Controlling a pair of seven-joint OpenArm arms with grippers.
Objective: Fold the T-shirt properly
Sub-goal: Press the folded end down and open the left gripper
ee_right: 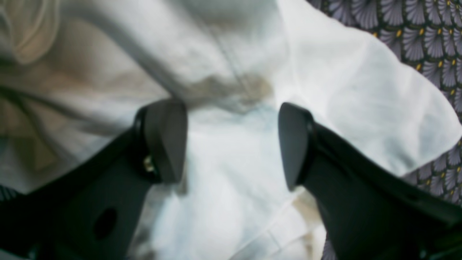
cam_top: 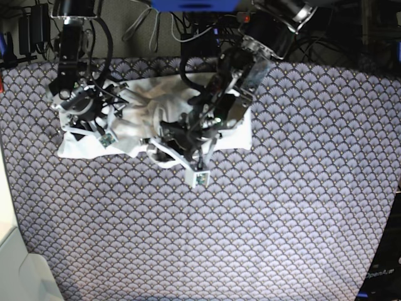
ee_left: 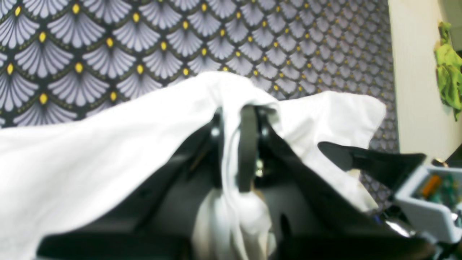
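Observation:
The white T-shirt (cam_top: 135,113) lies bunched and wrinkled at the far side of the patterned cloth. My left gripper (ee_left: 247,144) is shut on a pinched fold of the T-shirt (ee_left: 108,151); the cloth is raised and drapes over the fingers, and a strand of it hangs between them. In the base view the left gripper (cam_top: 169,139) sits at the shirt's near edge, mid-width. My right gripper (ee_right: 232,141) stands open just over the T-shirt (ee_right: 361,101), nothing between its fingers. In the base view the right gripper (cam_top: 84,119) is at the shirt's left end.
The fan-patterned tablecloth (cam_top: 250,219) covers the whole table. A black finger and grey housing of the right arm (ee_left: 426,202) show at the left wrist view's right edge. Beyond the table edge there is a cream floor strip (ee_left: 415,72) with a green object (ee_left: 449,65).

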